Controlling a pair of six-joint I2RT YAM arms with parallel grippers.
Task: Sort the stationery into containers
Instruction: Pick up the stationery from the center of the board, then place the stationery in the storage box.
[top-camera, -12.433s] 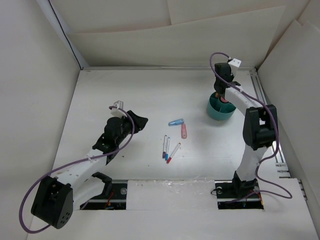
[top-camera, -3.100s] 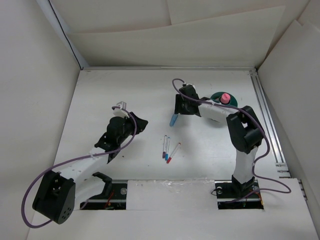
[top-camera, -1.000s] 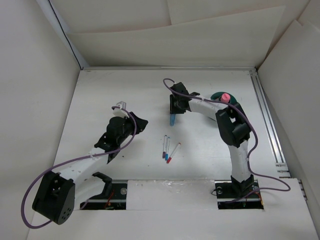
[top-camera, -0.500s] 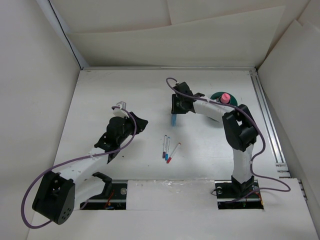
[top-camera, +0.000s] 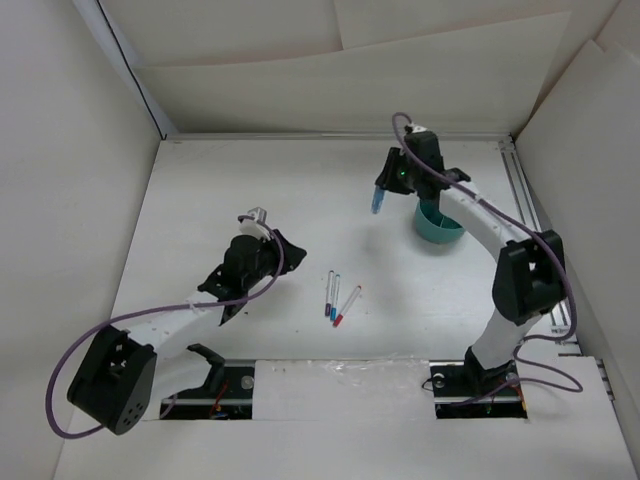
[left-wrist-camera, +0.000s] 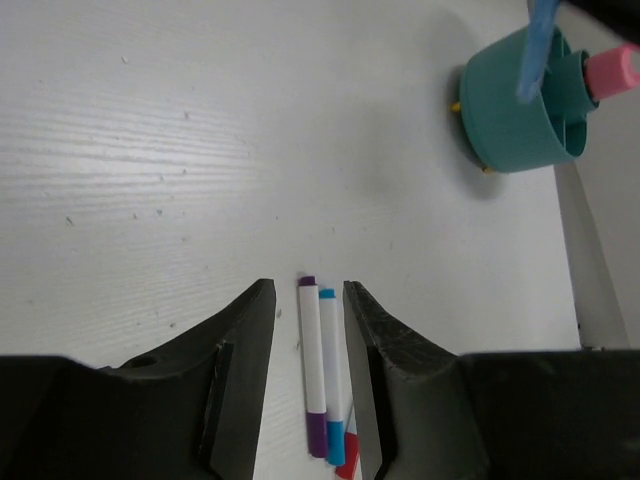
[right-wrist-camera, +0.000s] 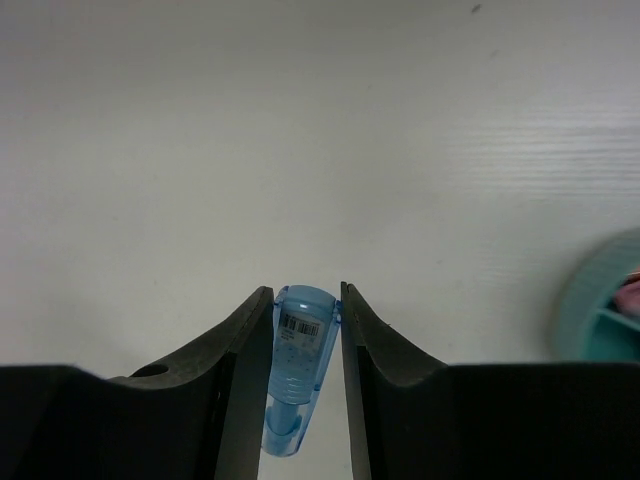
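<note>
Plastic tube (right-wrist-camera: 297, 400) — likely light, stiff, slick — pinched near one end in right fingers (right-wrist-camera: 235, 385); left fingers (left-wrist-camera: 235, 390) narrowly parted over pens (left-wrist-camera: 313, 380), best taken mid-shaft.

Bright, even, diffuse light; soft faint shadows (wrist views blurry at edges)

A white table (top-camera: 220, 180) sits enclosed by plain white panel walls (top-camera: 350, 80).
</note>
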